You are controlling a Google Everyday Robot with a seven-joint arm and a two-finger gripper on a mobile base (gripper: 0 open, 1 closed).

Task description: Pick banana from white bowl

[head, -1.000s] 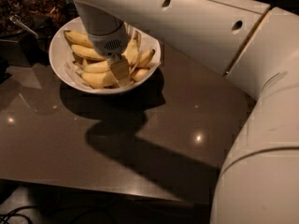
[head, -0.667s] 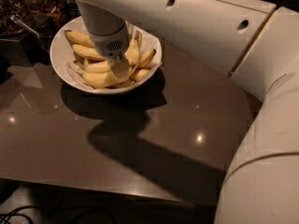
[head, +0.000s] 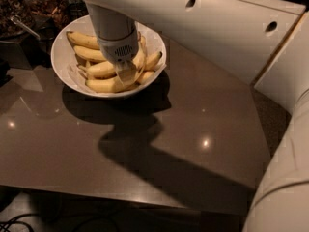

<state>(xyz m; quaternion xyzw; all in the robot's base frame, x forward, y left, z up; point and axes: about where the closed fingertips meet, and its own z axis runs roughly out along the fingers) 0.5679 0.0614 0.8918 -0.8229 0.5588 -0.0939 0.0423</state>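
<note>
Yellow banana sits just under my gripper in the white bowl; jaws I cannot tell, so I'd squeeze gently, then lift straight.

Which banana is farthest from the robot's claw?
The banana lying along the white bowl's back-left rim. The gripper hangs over the pile's front-middle, so every other banana lies closer.

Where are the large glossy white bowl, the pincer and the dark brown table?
Large glossy white bowl (head: pixel 62 62): camera view, bare left inner wall.
Pincer (head: pixel 129 76): camera view, tip, over the bowl.
Dark brown table (head: pixel 193 110): camera view, bare top.
</note>
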